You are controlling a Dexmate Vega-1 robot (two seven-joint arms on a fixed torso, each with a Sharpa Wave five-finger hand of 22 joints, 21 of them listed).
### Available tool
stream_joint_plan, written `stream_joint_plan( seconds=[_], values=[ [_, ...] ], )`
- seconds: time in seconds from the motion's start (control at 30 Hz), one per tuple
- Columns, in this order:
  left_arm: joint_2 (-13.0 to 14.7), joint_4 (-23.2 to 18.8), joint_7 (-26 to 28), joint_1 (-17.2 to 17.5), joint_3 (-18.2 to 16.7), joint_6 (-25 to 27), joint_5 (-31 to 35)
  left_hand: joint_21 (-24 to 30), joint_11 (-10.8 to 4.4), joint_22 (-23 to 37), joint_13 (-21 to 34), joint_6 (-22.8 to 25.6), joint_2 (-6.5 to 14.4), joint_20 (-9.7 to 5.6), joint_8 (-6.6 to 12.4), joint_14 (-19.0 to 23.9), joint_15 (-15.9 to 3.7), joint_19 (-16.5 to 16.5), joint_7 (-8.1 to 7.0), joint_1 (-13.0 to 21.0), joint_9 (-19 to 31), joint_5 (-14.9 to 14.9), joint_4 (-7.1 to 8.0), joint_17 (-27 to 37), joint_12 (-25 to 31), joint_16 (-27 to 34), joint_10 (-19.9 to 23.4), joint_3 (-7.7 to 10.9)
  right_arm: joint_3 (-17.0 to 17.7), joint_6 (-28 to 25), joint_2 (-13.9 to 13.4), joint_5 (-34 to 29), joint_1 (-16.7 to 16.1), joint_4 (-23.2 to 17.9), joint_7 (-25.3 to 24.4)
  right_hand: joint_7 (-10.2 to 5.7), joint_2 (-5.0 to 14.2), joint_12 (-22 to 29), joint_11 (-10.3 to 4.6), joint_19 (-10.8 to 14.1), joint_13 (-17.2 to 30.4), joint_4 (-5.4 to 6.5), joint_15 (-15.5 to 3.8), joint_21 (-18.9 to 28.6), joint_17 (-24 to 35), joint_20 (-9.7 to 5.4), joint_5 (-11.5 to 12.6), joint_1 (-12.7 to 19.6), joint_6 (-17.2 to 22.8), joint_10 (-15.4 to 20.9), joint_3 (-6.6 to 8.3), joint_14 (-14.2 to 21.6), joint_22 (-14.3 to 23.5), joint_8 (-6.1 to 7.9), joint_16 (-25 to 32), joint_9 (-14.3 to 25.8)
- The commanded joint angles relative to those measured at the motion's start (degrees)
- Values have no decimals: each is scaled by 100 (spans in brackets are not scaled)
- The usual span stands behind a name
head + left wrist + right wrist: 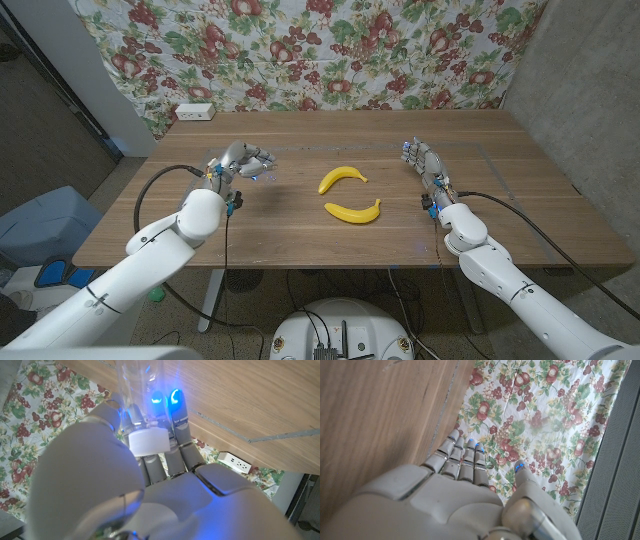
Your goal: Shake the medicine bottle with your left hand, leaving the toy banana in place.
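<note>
While your left hand [243, 160] is wrapped around the bottle [134, 385], fingers [176, 415] closed on its clear body with the white cap [148, 441] toward the palm, you look to be in the shake itself or just about to start it. In the head view the hand is at the table's [300, 240] left side, and whether the bottle is touching the wood I cannot tell. The two bananas [342, 178] lie near the table's middle, apart from your hand, one just in front of the other. Your right hand [420, 158] holds nothing, fingers straight and close together at the far right. The risk from here, as I judge it, is a loose grip: the bottle is smooth, and a hard shake could slip it out toward the bananas and knock them. A wide swing toward the middle could do the same. No label or writing on the bottle can be read.
</note>
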Motion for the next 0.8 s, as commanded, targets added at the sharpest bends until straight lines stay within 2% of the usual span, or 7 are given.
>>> stream_joint_plan(
  seconds=[0.03,0.17,0.4,0.8],
  values=[
    [215,-92,61,-57,157,200,-142,12,-2,-5,7,-2,904,-769,-5,1327,-1617,-5,1,894,21,17,10,225,-35,29,39,41,28,52,-22,11,-41,14,23,17,1,12,11,57,-7,-28,2,-18,-3,9,-22,-46,-6,13,9,46,18,11,-1,16],
    [78,-30,437,39,176,-49,13,14,-7,-4,8,-2,906,-770,-5,1325,-1617,-3,8,895,21,17,11,223,-37,25,40,45,40,57,-27,18,-57,-3,17,16,1,11,3,59,-7,-28,-2,-24,-4,8,-22,-46,-11,11,9,45,18,9,-2,16],
    [-507,312,1603,247,259,-890,597,16,-2,-5,9,-5,908,-767,-6,1319,-1618,-5,1,890,22,16,14,210,-39,11,46,47,60,80,-39,36,-93,-25,22,13,1,11,17,63,-8,-28,-5,-36,-5,10,-22,-47,-17,11,10,47,18,7,-2,15],
    [-1139,485,2451,398,225,-1212,1121,21,-8,-5,27,-17,907,-770,-10,1325,-1619,0,-20,888,23,11,13,193,-41,-2,34,52,85,131,-56,56,-146,-51,48,9,2,11,10,70,-9,-27,-4,-53,-7,9,-22,-49,-19,11,11,46,19,8,-4,15]
  ],
)
